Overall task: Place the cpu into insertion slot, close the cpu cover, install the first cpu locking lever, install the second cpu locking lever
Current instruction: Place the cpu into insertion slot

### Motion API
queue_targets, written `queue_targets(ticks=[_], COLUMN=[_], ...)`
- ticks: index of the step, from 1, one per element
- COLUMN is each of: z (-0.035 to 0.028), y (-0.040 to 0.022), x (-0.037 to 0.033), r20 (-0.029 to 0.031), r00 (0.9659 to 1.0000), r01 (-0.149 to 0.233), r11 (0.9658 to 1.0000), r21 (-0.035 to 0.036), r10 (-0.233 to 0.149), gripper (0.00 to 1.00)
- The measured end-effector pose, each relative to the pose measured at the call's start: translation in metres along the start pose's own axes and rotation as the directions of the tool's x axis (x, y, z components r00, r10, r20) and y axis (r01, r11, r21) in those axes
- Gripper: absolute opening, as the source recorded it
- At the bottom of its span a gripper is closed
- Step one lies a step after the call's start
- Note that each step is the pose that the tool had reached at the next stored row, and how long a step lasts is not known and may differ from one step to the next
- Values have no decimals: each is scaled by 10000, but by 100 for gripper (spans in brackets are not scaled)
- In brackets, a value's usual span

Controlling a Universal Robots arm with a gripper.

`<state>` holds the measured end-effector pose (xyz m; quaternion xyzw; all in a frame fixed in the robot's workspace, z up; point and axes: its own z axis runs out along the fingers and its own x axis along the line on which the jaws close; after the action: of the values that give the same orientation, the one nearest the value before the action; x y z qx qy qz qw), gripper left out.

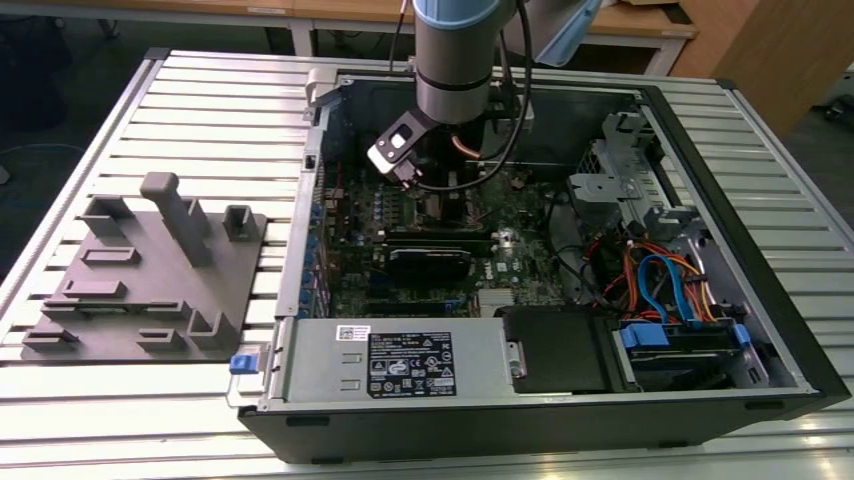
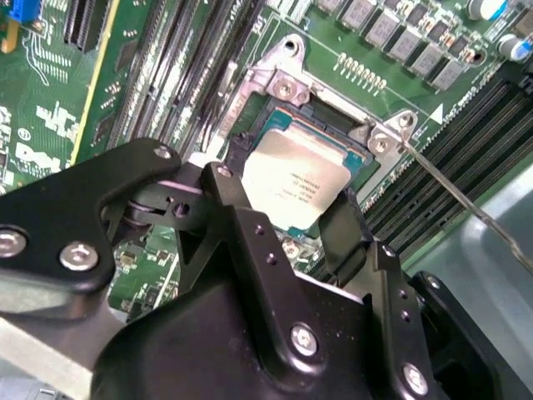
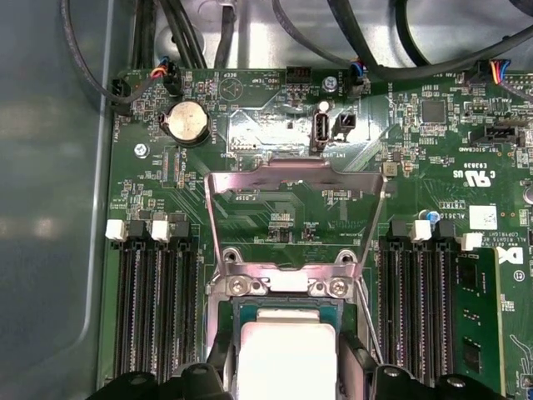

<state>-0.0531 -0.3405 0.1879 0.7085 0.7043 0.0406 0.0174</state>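
Note:
The cpu (image 3: pixel 287 350), a flat square with a silvery top, lies in the insertion slot (image 3: pixel 283 286) on the green board. It is also in the second wrist view, cpu (image 2: pixel 298 185) inside the slot's metal rim (image 2: pixel 283 87). My gripper (image 3: pixel 287 375) straddles it, one black finger at each side edge, and is part open around it; gripper (image 2: pixel 283 204) shows the same. The cpu cover (image 3: pixel 291 171) is swung open and lies back beyond the slot. A thin wire lever (image 2: pixel 466 204) stands free beside the slot. In the exterior view the arm (image 1: pixel 461 60) reaches down into the open computer case (image 1: pixel 534 400).
Long black memory slots (image 3: pixel 154 300) run on both sides of the socket, with another bank (image 3: pixel 425 300) opposite. Cables (image 3: pixel 391 50) cross the far case wall. A coin battery (image 3: pixel 186 122) sits on the board. A grey fixture plate (image 1: pixel 147 270) lies at the exterior view's left.

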Motion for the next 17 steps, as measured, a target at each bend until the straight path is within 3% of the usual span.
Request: queue_targets(ticks=[5,13,14,16,17], z=[-17,-134,-147,-170,-180], y=[1,11,12,16,17], x=[1,4,4,5,5], r20=[-7,-18,-18,-18,-18], r00=[10000,10000,10000,10000,10000], r01=[-1,-3,-3,-3,-4], r11=[10000,10000,10000,10000,10000], r21=[-1,43,52,76,87], r10=[1,3,3,3,4], gripper=[60,60,58,46,46])
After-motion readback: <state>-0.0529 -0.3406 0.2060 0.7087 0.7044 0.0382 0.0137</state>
